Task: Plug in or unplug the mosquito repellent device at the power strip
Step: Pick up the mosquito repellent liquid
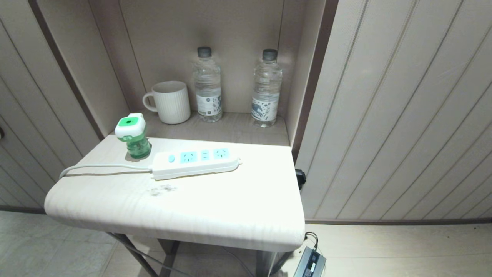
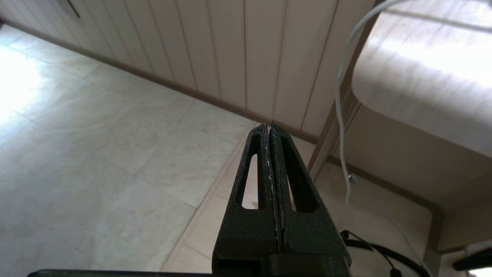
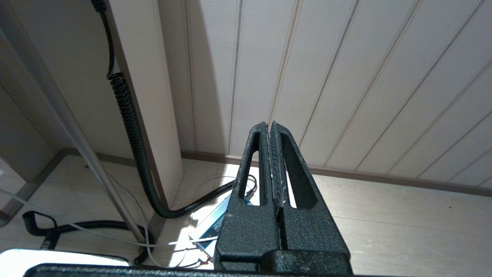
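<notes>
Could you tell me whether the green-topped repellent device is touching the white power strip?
Apart: the head view shows bare tabletop between the green-topped repellent device and the white power strip.

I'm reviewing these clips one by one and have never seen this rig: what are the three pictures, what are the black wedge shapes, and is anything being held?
The wide picture comes from the robot's head camera, looking down at a small table. On it lie the power strip and, standing beside it and not plugged in, the mosquito repellent device. A mug and two water bottles stand in the niche behind. The other two pictures come from cameras on the wrists. The black wedges are the left gripper and right gripper, both shut, empty, hanging below table height.
</notes>
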Controlling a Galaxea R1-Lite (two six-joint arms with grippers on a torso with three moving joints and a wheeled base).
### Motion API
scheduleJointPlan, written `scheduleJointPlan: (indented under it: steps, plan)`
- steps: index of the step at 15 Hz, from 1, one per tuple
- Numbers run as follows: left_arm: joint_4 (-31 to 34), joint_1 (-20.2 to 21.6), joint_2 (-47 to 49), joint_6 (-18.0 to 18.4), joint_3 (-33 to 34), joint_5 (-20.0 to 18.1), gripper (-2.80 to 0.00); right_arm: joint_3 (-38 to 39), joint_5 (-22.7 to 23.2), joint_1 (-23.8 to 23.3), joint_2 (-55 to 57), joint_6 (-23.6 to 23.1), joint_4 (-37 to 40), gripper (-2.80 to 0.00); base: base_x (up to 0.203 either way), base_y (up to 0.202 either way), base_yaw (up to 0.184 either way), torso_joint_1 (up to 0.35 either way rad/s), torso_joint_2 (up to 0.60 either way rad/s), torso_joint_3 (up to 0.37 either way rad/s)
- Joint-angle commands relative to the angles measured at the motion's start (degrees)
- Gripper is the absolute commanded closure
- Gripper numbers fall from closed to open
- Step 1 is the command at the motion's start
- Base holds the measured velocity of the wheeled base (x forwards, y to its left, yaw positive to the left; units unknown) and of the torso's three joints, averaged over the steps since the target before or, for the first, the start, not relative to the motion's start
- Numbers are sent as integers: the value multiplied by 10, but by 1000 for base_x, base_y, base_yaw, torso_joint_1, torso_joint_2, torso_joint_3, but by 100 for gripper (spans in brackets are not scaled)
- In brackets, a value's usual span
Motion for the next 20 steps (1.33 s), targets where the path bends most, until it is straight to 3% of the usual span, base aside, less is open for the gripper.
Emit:
scheduleJointPlan:
  steps: [1,3,5,7,8,9,11,13,14,16,19,20]
  plan:
    - [-14,2,-11,-2,30,1,0,0,-1,0,0,0,0,0,0,0,0,0,0,0]
    - [-90,2,-11,23,92,-5,0,0,0,0,0,-6,0,0,0,0,0,0,0,0]
    - [-180,2,-10,74,184,-20,0,0,1,0,0,-15,0,0,0,0,0,0,0,0]
    - [-304,2,-10,97,277,-73,0,0,3,0,-1,-18,-1,0,0,0,0,0,0,0]
    - [-344,2,-10,89,293,-93,0,0,3,0,0,-18,0,0,0,0,0,0,0,0]
    - [-361,2,-10,45,298,-109,0,0,4,0,0,-7,0,0,0,0,0,0,0,0]
    - [-366,2,-11,31,301,-169,0,0,0,1,0,13,0,0,0,0,0,0,0,0]
    - [-359,2,-10,106,301,-219,0,0,-1,1,0,17,0,0,0,0,0,0,0,0]
    - [-358,2,-10,119,301,-226,0,0,-1,0,0,19,-1,0,0,0,0,0,0,0]
    - [-361,2,-11,122,301,-186,0,0,-2,1,0,30,-1,0,0,0,0,0,0,0]
    - [-373,3,-11,123,301,-81,0,0,-2,1,-1,32,-1,0,0,0,0,0,0,0]
    - [-373,12,-11,126,301,-69,0,0,-2,0,0,30,-1,0,0,0,0,0,0,0]
